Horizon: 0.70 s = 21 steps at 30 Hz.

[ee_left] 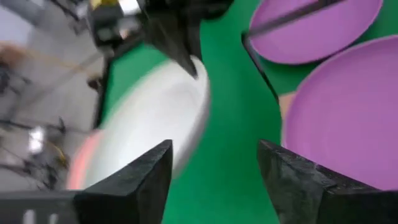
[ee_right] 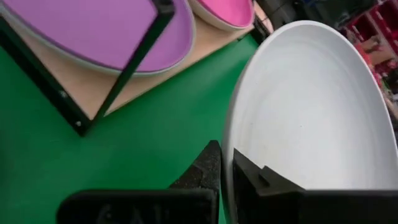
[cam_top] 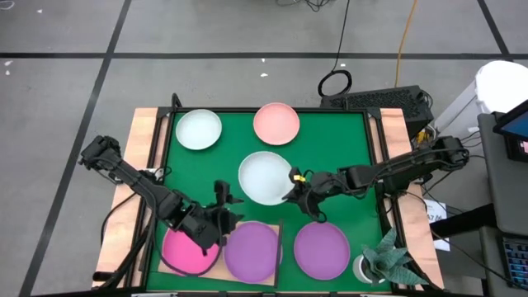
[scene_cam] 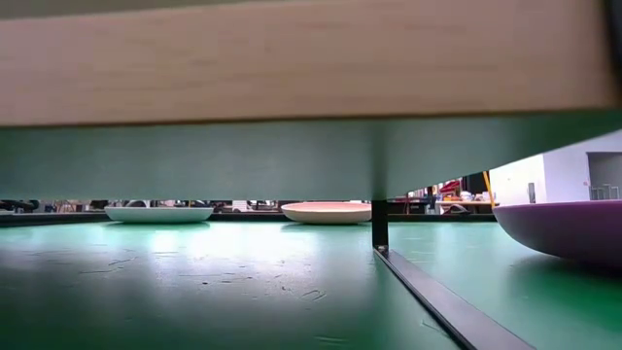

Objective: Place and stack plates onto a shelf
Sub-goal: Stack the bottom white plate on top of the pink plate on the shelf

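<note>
Overhead camera faces straight down; table-level camera looks across the green mat (scene_cam: 194, 292); both close wrist cameras share the white plate (ee_right: 311, 112).

Both spots on the shelf (cam_top: 272, 276) were taken, by a magenta plate (cam_top: 188, 252) and a purple plate (cam_top: 252, 251). The left gripper (cam_top: 221, 213) hovered just above them, crowding that corner. Open green mat (cam_top: 338, 153) lay at the far right.
</note>
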### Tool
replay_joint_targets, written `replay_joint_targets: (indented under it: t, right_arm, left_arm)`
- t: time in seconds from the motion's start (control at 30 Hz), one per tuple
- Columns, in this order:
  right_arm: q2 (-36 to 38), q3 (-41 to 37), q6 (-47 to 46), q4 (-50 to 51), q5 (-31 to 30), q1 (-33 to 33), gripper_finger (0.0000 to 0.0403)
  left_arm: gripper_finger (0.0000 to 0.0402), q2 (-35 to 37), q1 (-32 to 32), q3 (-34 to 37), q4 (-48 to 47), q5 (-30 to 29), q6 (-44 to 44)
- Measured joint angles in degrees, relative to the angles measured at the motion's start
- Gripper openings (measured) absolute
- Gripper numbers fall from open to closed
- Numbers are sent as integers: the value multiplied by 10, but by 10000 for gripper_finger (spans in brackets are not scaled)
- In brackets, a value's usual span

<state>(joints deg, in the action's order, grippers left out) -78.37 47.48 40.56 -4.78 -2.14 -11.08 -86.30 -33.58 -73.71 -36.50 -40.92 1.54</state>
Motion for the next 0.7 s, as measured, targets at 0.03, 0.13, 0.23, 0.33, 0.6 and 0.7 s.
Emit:
replay_joint_targets:
  t: [0.03, 0.13, 0.23, 0.33, 0.6, 0.7]
  right_arm:
    - [0, 0, 0, 1, 9, 0, 3]
    - [0, 0, -7, -1, 21, 0, 3]
    - [0, 0, -9, 4, 21, -1, 3]
    - [0, 0, -9, 4, 21, -1, 3]
    - [0, 0, -9, 3, 21, 0, 3]
    - [0, 0, -9, 3, 21, 0, 3]
  left_arm:
    - [250, 0, 5, 0, 10, -6, 27]
    - [277, 0, 31, 0, 36, -9, 81]
    - [290, 0, 55, -10, 29, 3, 97]
    - [288, 0, 74, -16, 21, 31, 114]
    - [243, 0, 113, -16, -36, 171, 151]
    - [230, 0, 123, -16, -70, 187, 151]
